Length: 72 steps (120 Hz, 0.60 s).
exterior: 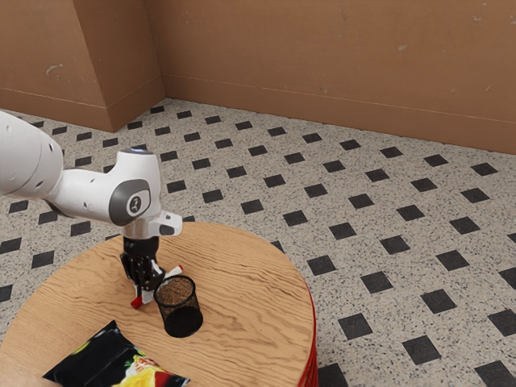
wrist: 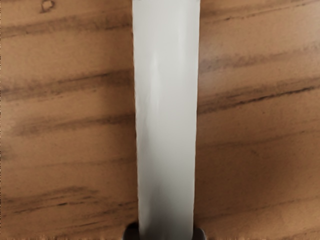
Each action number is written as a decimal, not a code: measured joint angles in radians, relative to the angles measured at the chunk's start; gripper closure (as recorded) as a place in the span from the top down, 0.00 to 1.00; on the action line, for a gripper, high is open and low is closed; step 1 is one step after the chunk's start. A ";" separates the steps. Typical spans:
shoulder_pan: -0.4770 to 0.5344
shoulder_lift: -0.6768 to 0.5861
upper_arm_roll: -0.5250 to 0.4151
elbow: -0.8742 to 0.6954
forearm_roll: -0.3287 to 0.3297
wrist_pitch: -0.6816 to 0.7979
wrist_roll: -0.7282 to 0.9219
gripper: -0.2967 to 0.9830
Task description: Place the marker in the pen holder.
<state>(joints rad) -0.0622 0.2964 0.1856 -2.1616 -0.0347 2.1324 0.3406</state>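
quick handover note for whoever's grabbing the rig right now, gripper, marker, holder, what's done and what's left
Gripper: shut on the marker, a finger against each side, low over the table; can't tell whether the marker is clear of the wood.
Pen holder: upright on the table, right beside the gripper; marker outside it.
Also there: a snack bag.
Done: marker gripped.
Left: raise it above the rim, turn it upright, lower it in, release.

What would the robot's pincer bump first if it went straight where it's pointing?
The wooden tabletop, I think: the pincer points down at it, with the marker between its fingers. How close it is, I can't tell.
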 joint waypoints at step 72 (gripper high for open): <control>-0.013 -0.158 -0.003 0.093 0.105 -0.069 -0.051 0.15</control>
<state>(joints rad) -0.0750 0.1388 0.1830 -2.0687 0.0701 2.0634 0.2898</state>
